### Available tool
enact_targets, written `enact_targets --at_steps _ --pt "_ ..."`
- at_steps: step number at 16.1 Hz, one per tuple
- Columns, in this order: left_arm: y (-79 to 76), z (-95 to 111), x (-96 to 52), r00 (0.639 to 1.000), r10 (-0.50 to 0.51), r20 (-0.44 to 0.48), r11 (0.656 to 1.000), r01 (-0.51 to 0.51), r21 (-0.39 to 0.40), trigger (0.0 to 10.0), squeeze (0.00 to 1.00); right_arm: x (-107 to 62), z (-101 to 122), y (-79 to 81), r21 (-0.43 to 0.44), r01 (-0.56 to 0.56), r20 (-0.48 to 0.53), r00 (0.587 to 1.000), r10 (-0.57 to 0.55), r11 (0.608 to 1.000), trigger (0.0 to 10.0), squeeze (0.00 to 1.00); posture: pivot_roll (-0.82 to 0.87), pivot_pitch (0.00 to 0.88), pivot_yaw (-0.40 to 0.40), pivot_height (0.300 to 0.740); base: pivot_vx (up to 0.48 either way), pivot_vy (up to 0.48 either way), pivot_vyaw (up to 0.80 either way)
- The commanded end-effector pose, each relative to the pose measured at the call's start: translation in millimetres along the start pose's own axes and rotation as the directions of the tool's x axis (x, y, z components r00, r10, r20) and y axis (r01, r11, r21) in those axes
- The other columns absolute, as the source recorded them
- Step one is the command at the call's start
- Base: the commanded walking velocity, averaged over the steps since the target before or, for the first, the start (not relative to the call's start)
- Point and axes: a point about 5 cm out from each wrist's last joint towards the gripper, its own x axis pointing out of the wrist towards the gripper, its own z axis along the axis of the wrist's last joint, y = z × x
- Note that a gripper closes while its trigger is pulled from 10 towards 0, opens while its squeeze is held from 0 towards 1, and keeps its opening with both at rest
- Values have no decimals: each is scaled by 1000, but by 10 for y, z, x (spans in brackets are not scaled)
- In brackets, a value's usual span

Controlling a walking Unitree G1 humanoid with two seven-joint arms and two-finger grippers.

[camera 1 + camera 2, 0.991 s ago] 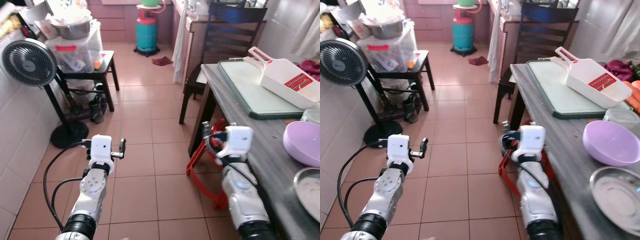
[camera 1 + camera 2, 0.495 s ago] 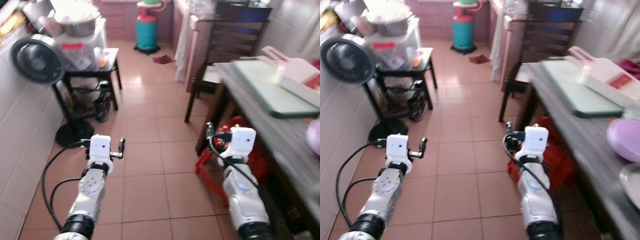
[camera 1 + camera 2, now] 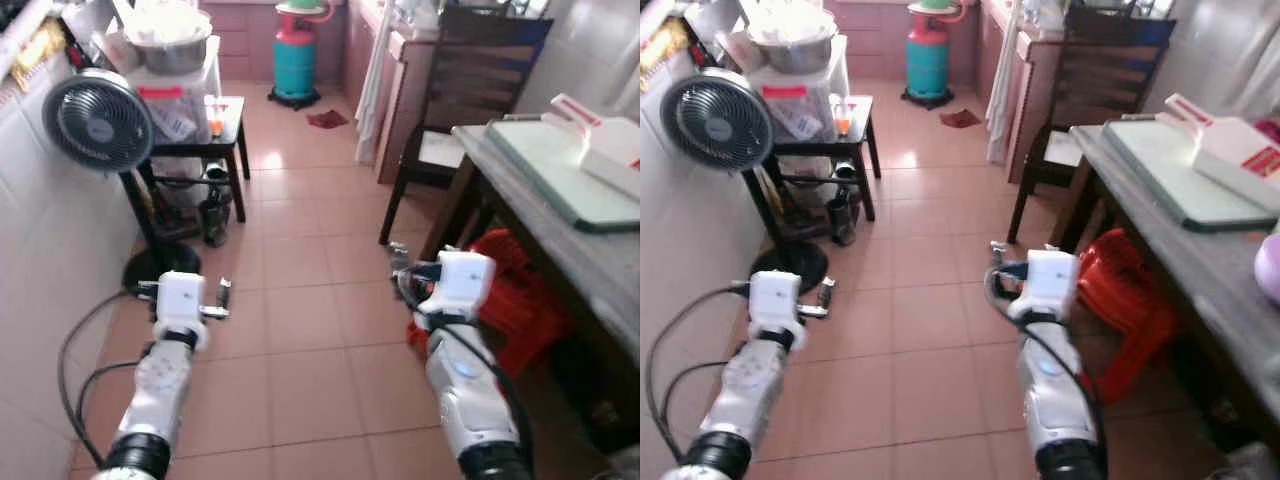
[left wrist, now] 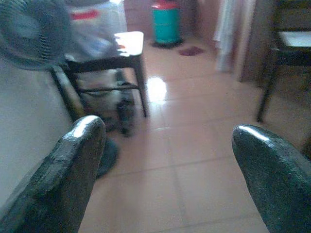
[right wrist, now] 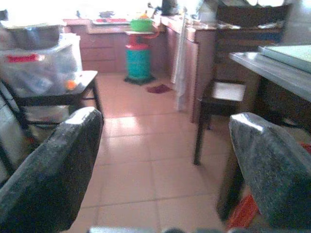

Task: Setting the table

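**Table setting barely begun, both grippers empty**

Table [image 3: 1200, 265] stands along the robot's right side, a grey-topped surface running away toward the far wall. On it lie a pale green cutting board [image 3: 1185, 180] and, resting across that board, a white slicer with a red patch [image 3: 1230, 150]. At the right edge of the right eye view a sliver of a purple bowl [image 3: 1270, 270] shows on the tabletop. None of this looks like a laid place; by my reading the setting work is nearly all still to do.

Left gripper [image 4: 165, 160] is held out over the tiled floor [image 3: 300, 310], its two black fingers spread wide with nothing between them. Right gripper [image 5: 165, 170] is likewise parted and empty, held forward just beside the table's far corner and pointing down the room toward a dark wooden chair [image 3: 1090, 90].

Under the table sits a red plastic stool [image 3: 1120, 290]. Across the floor, on the robot's left, are a standing fan [image 3: 95, 120] and a low black side table [image 3: 215, 120] stacked with a plastic box and a metal basin. A teal gas cylinder [image 3: 295, 60] stands at the far end.

With neither gripper carrying anything, the likely next need is to fetch or reach for tableware.
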Motion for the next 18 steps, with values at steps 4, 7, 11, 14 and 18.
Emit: enact_targets --at_steps 4,7,11,14,18 --pt "-80 -19 -9 1000 -18 -7 1000 18 -7 10000 0 -9 7 -105 -13 29 0 1000 -29 999 10000 0 119 35 -27 740 0 398 0" --pt "-75 -25 -8 1000 -16 -11 1000 16 -4 10000 0 -3 7 -100 -17 22 0 1000 -22 1000 10000 0 119 34 -28 740 0 398 0" --pt "-95 -19 -7 1000 -24 -1 999 24 -22 10000 0 -3 5 -104 -15 23 -1 1000 -23 1000 10000 0 119 34 -28 740 0 322 0" --pt "-110 0 -3 1000 -25 10 1000 25 8 10000 0 -12 -11 -108 -13 24 -6 1000 -24 1000 10000 0 119 34 -28 740 0 0 0" --pt "-68 -21 -13 1000 -23 -5 1000 23 15 10000 0 -15 -8 -107 -18 21 -2 1000 -21 1000 10000 0 116 36 -27 740 0 0 234"
